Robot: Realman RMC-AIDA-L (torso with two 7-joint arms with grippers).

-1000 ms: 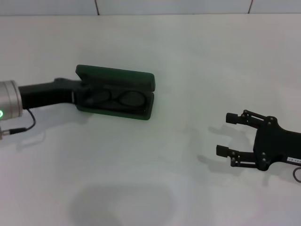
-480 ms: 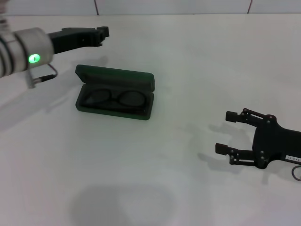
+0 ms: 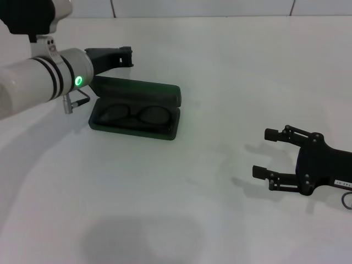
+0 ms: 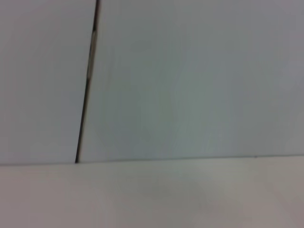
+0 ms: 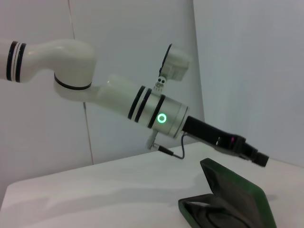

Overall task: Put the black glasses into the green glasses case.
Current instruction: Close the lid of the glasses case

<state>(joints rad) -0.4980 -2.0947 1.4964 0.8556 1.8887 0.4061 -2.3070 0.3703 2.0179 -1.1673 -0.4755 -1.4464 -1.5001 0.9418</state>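
Observation:
The green glasses case [image 3: 165, 94] lies open on the white table, left of centre, its lid standing up at the back. The black glasses [image 3: 135, 115] rest folded inside its tray. My left gripper [image 3: 124, 56] hovers above and behind the case's left end, apart from it, on the white arm with a green light. The right wrist view shows that same left gripper [image 5: 247, 152] over the raised lid of the case [image 5: 254, 204], with the glasses [image 5: 209, 213] in the tray. My right gripper [image 3: 263, 155] is open and holds nothing, low over the table far to the right.
A tiled wall [image 3: 192, 6] bounds the table at the back. The left wrist view shows only that wall [image 4: 199, 80] and the table edge. The left arm's white forearm [image 3: 33, 91] reaches in over the left side.
The left gripper has come out of the case and moved behind it, leaving the glasses inside. Since half a second ago the forearm has swung closer and lower. The right gripper has hardly moved.

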